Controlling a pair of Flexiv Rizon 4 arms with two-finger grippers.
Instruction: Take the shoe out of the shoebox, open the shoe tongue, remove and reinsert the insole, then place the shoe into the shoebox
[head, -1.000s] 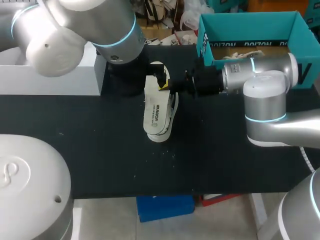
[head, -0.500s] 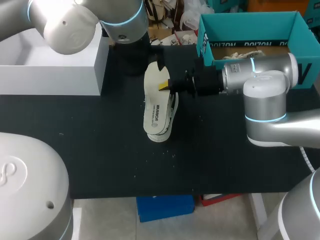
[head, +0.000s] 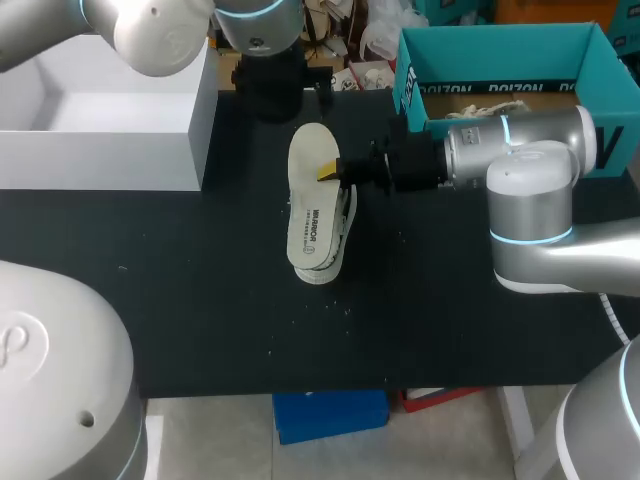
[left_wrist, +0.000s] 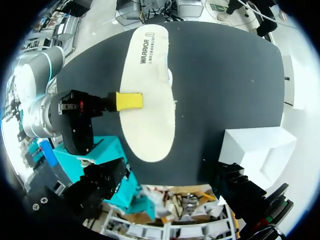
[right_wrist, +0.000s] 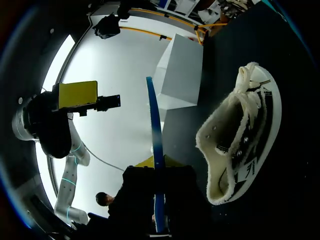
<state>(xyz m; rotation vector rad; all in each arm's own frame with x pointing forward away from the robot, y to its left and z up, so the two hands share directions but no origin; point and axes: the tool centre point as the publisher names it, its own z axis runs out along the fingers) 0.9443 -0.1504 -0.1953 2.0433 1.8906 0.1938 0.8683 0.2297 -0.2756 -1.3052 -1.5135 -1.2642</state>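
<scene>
Two of the views filled in what the third hid. From the right wrist, the right gripper was clamped on the insole, which showed only as a thin blue edge running out from between its fingers. Just beside that edge the shoe stood upright on the black table, its mouth and laces turned toward the camera, a sight neither other view gave. Farther off stood the white box, and nearer than it the left gripper hung high. From the left wrist, looking straight down, the insole's whole pale face showed, with one yellow tip of the right gripper pressed on its edge near the middle. That view's own dark fingers stood wide apart with nothing between them. From the head camera, the insole was held flat over the shoe, covering most of it. The right arm lay level above the table, reaching in from its side. The left arm stood at the far edge, clear of the insole. The teal shoebox sat in the far right corner.
</scene>
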